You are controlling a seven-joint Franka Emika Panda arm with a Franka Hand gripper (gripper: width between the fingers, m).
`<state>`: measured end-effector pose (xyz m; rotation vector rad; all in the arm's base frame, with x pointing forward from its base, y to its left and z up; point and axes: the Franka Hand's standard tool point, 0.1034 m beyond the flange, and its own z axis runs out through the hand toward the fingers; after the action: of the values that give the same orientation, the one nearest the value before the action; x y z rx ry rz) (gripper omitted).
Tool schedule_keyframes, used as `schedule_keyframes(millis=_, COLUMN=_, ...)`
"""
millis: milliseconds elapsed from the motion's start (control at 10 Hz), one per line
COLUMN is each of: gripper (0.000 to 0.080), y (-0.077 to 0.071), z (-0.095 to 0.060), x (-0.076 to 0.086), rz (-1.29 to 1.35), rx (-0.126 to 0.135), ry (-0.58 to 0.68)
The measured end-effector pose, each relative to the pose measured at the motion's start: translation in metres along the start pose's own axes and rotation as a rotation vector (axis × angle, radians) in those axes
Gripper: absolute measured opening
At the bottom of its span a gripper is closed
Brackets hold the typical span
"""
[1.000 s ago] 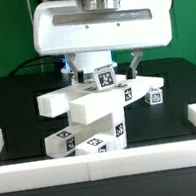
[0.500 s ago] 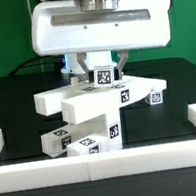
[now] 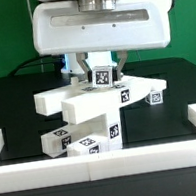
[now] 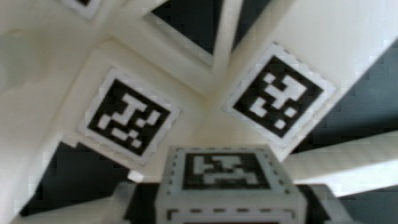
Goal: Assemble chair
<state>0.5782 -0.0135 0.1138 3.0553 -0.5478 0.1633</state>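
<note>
Presently, assembly is well along: the chair parts (image 3: 88, 112) lie mid-worktop (image 3: 11, 103), joined into one frame, with one tagged cube (image 3: 154, 98) loose beside them. The tool (image 3: 103, 70) is clamped on the top tagged block (image 3: 104, 78). A second ago its fingers stood wider and the frame lay differently.
</note>
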Motion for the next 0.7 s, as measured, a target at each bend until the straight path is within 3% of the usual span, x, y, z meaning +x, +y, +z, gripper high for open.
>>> schedule_keyframes(millis=700, gripper=0.0271, y=-0.0019, z=0.0008, x=-0.0011, rz=0.569, rx=0.006, ry=-0.003)
